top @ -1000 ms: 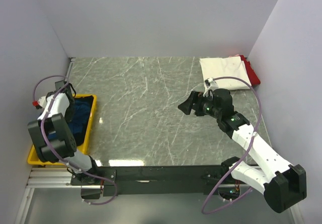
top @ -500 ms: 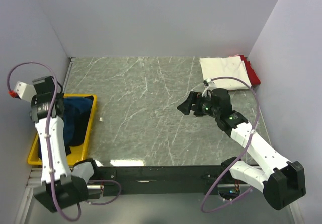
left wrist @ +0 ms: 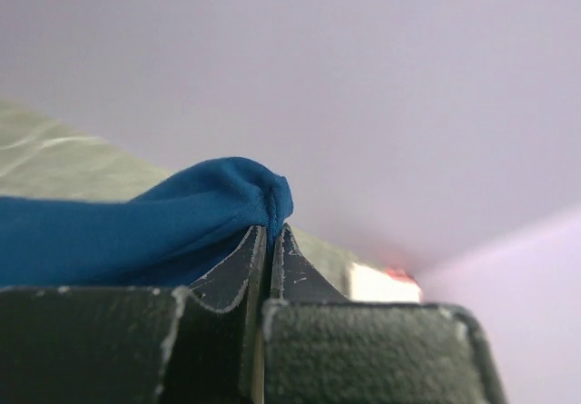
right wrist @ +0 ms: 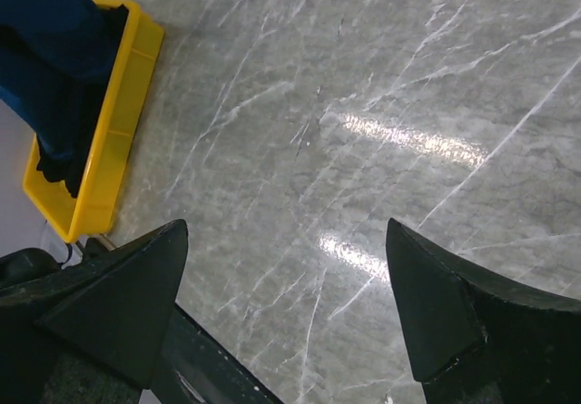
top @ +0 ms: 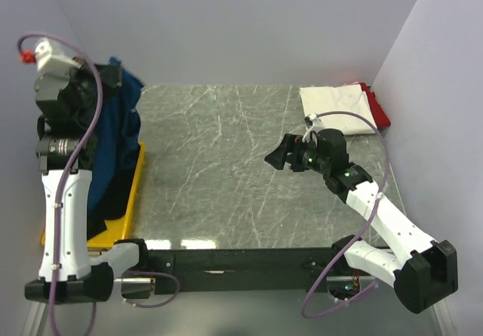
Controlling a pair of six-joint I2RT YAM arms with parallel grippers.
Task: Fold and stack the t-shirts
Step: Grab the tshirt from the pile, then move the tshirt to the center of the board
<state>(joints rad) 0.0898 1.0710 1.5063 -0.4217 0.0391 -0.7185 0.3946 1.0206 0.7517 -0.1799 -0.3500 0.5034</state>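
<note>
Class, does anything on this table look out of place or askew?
Nothing spilled or damaged. The blue t-shirt hangs from the left gripper over the yellow bin; the white t-shirt sits offset on the red t-shirt.

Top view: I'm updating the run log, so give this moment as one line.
left gripper: shut on navy-blue cloth t-shirt, hanging into yellow plastic bin | right gripper: open, empty, above grey marble table

The right gripper (right wrist: 286, 241) hangs over the grey marble worktop (right wrist: 381, 68), its jaws spread wide with nothing between them. A yellow bin (right wrist: 113, 132) sits at one edge of the worktop, and a navy-blue t-shirt (right wrist: 45, 59) drapes down into it from above the frame.
</note>
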